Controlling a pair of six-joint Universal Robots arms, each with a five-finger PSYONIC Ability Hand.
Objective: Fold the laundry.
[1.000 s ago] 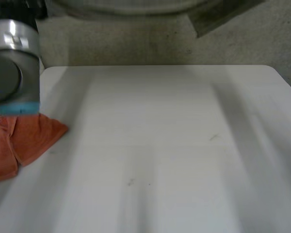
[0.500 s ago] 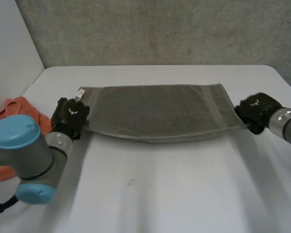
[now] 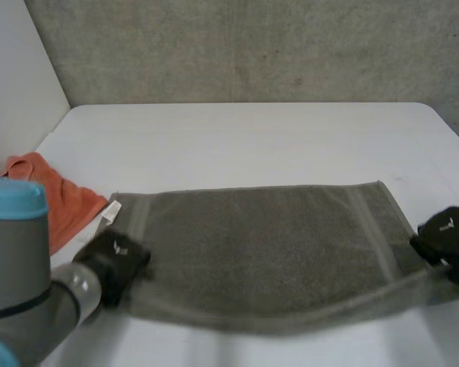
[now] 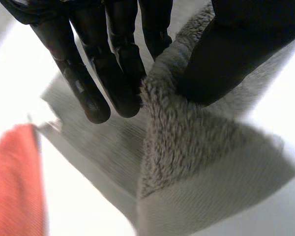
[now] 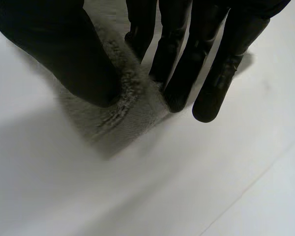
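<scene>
Nearest the camera, the left arm [image 3: 15, 260] comes in with its grey joint and light-blue cap. The left hand [image 3: 116, 258] sits on the near left corner of the grey towel [image 3: 260, 245]. In its wrist view, the straight black fingers [image 4: 115, 73] and the thumb [image 4: 236, 54] pinch a raised fold of thick, fluffy pile between them.

At the opposite end, the right hand [image 3: 450, 235] grips the near right corner in the same way, with the thumb [image 5: 64, 54] on 1 side of the cloth and the fingers [image 5: 187, 73] on the other.

Between the 2 hands the towel's near edge is blurred and seems to hang just above the white table [image 3: 275, 138]. The rest of the towel lies flat as a long rectangle, with a smoother woven band near each short end. A small white label [image 3: 110, 209] juts out from its far left corner.

Just beyond that corner lies a crumpled orange cloth [image 3: 65, 202] at the table's left edge. Further back is the smooth tabletop with rounded corners, then a rough grey wall [image 3: 252, 53].
</scene>
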